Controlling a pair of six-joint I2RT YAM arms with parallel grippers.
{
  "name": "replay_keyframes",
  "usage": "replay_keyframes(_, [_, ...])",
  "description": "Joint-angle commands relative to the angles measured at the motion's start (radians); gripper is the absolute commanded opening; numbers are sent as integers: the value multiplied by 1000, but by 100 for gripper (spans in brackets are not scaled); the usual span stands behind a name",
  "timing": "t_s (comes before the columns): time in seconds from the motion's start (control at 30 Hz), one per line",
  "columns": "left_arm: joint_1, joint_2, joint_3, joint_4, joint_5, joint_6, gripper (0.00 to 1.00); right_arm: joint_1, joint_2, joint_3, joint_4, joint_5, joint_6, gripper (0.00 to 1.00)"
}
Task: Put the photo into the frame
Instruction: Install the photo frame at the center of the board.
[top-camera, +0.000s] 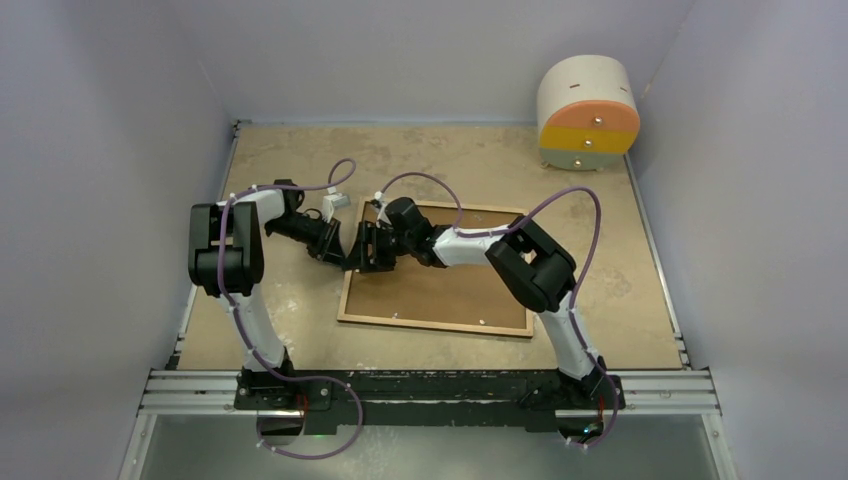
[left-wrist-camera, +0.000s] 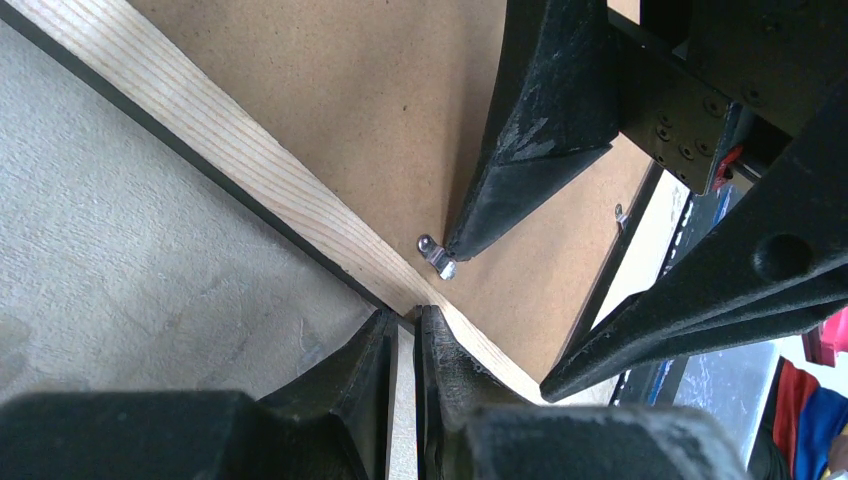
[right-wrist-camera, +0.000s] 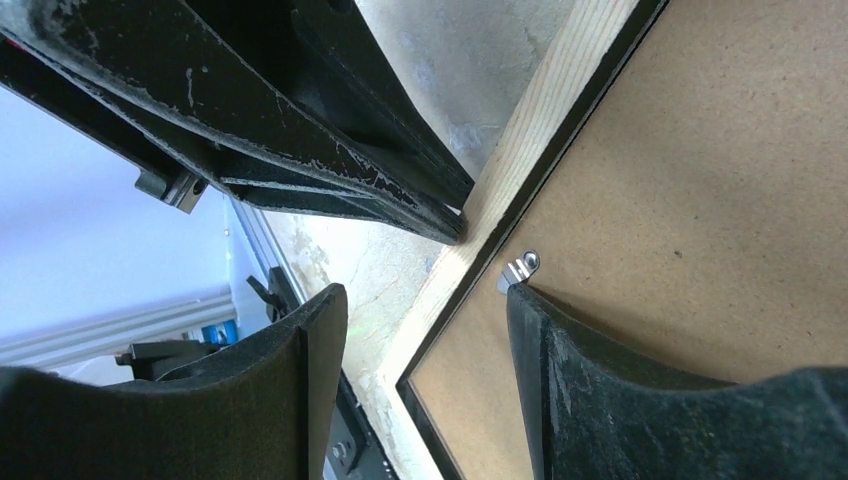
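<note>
The frame (top-camera: 430, 324) lies back up on the table, its light wood rim around a brown backing board (top-camera: 450, 285). The photo is hidden. My left gripper (top-camera: 345, 262) is shut on the frame's left rim; in the left wrist view (left-wrist-camera: 405, 318) a strip of the table top shows between the nearly closed fingers. My right gripper (top-camera: 368, 248) is open over the same edge. In the right wrist view (right-wrist-camera: 425, 292) one fingertip rests at a small metal tab (right-wrist-camera: 520, 268) on the backing board (right-wrist-camera: 700, 200); the other hangs over the table outside the rim (right-wrist-camera: 540, 120).
A round white drawer unit with orange and yellow fronts (top-camera: 588, 112) stands at the back right. Grey walls close in the table on three sides. An aluminium rail (top-camera: 430, 385) runs along the front. Another metal tab (left-wrist-camera: 620, 215) sits on the board's far edge.
</note>
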Motion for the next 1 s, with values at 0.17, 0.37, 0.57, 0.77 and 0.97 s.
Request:
replay_keyframes(0.17, [-10,-11,-30,75,-38,30,13,8,32,32,-40,71,2,63])
replay_keyframes(0.37, [-10,-11,-31,77,-34,30,13,9,47,33,-26,86,28,63])
replay_keyframes(0.57, [-11,-9,-35,77,-30,35,13,11,24,-6,-1,150,60,64])
replay_keyframes(0.77, [-10,-10,-37,76,-27,37,13,11,14,-13,15,185,76,64])
replay_keyframes(0.97, [-10,-16,-33,70,-31,44,13,12,-20,-38,37,180,84,65])
